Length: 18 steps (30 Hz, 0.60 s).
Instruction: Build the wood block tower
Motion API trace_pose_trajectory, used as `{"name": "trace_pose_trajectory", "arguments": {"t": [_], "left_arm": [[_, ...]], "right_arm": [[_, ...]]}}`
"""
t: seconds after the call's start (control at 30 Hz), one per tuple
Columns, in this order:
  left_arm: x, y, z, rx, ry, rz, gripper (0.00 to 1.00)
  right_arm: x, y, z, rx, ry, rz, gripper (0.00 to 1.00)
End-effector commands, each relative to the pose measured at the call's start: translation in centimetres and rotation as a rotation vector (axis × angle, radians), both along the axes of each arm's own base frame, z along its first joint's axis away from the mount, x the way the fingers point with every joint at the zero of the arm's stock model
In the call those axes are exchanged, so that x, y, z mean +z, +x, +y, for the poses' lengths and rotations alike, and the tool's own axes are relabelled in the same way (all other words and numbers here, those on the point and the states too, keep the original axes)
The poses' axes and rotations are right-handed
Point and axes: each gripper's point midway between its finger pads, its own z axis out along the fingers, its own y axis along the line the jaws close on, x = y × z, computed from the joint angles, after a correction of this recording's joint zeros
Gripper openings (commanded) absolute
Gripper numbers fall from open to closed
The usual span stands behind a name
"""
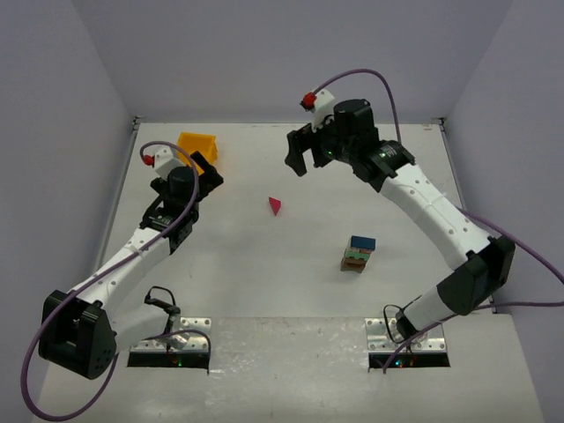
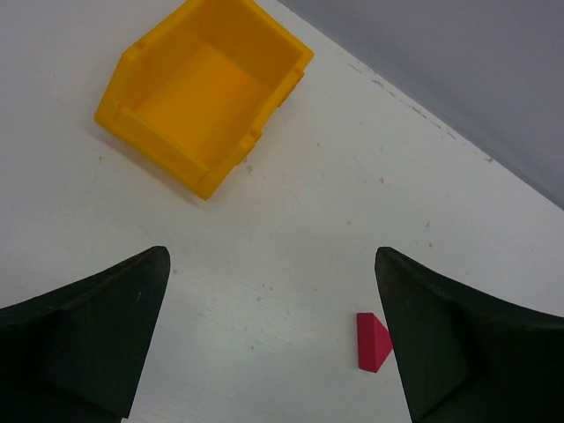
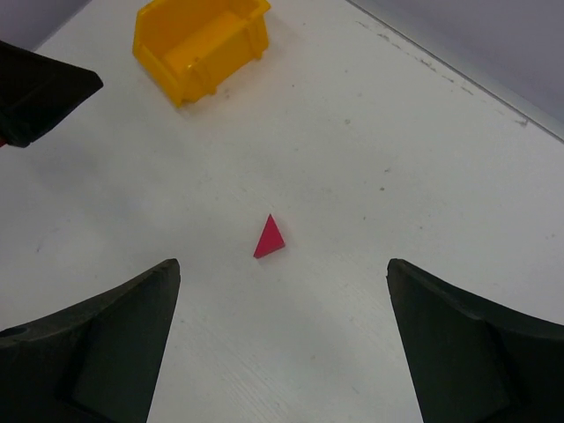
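- Near the middle of the desk (image 1: 264, 282), a shade toward 12 o'clock, the magenta prism (image 1: 275, 205) lies alone with nothing touching it. Fetching it to cap the stack looks to me like the step in hand.
- Off at about 4 o'clock from the prism, well apart, stands the tower (image 1: 358, 254). It has a blue block (image 1: 362, 242) on top, green beneath that, and reddish-brown at the foot.
- Up at 1 o'clock from the prism hovers the right pincer (image 3: 282, 269), spread wide and carrying nothing. Its own camera has the prism almost centred between the jaws, and its arm sits on the tower's side, so I'd give it the job.
- Over at 10 o'clock hangs the left pincer (image 2: 271, 282), likewise spread and empty, with the yellow bin (image 1: 197, 145) just beyond it at 12 o'clock. It would do best to hold clear and leave the middle free.
- For the grasp, I'd come straight down and turn the wrist so the jaws meet two flat, parallel faces. Sloping sides would likely squirt the piece out as the jaws close. I cannot tell from where I stand which face it rests on.
- For the placing, I'd lift well clear, arrive over the blue block from above, seat a flat face squarely and let go gently. The stack is narrow, so a sideways nudge could topple it.
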Motion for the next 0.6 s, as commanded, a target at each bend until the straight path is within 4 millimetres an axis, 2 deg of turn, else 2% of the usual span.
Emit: {"name": "trace_pose_trajectory", "arguments": {"t": [0.0, 0.1, 0.2, 0.23, 0.27, 0.47, 0.57], "left_arm": [[2.8, 0.5, -1.6, -0.092, -0.039, -0.110, 1.00], [2.5, 0.0, -2.3, -0.139, -0.054, -0.125, 1.00], [2.1, -0.5, -2.9, -0.181, -0.074, -0.145, 1.00], [1.8, -0.7, -3.0, -0.190, -0.078, -0.144, 1.00], [1.9, -0.9, -3.1, -0.193, -0.085, -0.156, 1.00], [1.6, -1.2, -2.8, -0.178, -0.094, -0.159, 1.00], [1.4, -1.2, -2.9, -0.183, -0.095, -0.153, 1.00]], "right_arm": [[-3.1, 1.5, 3.0, -0.187, 0.000, 0.016, 0.99], [-9.1, 1.5, 4.2, -0.238, -0.051, 0.112, 0.99], [-12.9, 1.6, 5.6, -0.226, -0.098, 0.178, 0.99], [-13.3, 1.6, 5.9, -0.222, -0.109, 0.181, 0.99], [-15.3, 2.1, 6.7, -0.220, -0.156, 0.189, 0.99], [-21.1, 2.2, 8.1, -0.211, -0.267, 0.241, 0.99], [-22.4, 2.7, 8.3, -0.226, -0.274, 0.242, 0.96]]}}
